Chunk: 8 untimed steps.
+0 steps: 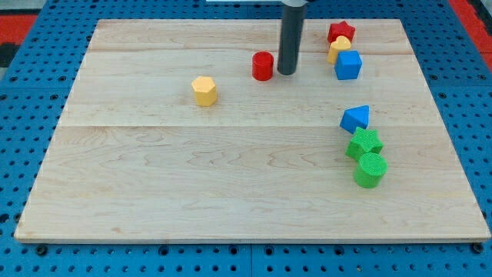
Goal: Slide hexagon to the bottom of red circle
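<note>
Pale wood makes up the board (231, 200), which lies on a blue pegboard (23, 92). My tip (287, 73) stands on the board in the upper middle of the view, the dark rod rising straight out of the view's top. It grasps nothing; it is a bare rod, and its end touches no block.

Just beside my tip, toward the view's left, sits the red circle (263, 66), a short cylinder, with a thin gap between the two. Farther to the view's left of my tip and a little lower lies the yellow hexagon (204, 90), well apart from both my tip and the red circle. It rests below and to the left of the circle, not directly under it.

To the view's right of my tip a small cluster sits close together: a red star (342, 31) uppermost, a yellow block (338, 48) touching it just below, its shape hard to make out, and a blue cube (348, 65) against that block's lower right.

Lower and to the right of my tip lies a blue triangle (355, 118). Under it come a green star (365, 143) and then a green cylinder (370, 169), these two touching.
</note>
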### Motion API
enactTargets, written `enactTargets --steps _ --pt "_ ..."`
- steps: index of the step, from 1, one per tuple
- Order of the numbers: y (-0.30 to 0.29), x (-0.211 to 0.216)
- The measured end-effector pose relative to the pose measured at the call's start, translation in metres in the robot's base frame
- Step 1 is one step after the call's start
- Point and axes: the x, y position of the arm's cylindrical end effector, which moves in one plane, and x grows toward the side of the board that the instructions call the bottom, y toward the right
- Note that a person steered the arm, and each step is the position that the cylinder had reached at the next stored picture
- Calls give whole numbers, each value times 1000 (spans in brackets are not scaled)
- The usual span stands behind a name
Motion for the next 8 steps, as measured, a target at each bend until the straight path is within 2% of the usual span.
enactTargets --steps 1,2,3,4,5,6,7,8 --pt "-75 0" --pt "-83 5" --pt "-35 67" --pt "-63 97" --pt "-123 93" --pt "-134 83" --pt "-116 77" --pt "-115 51"
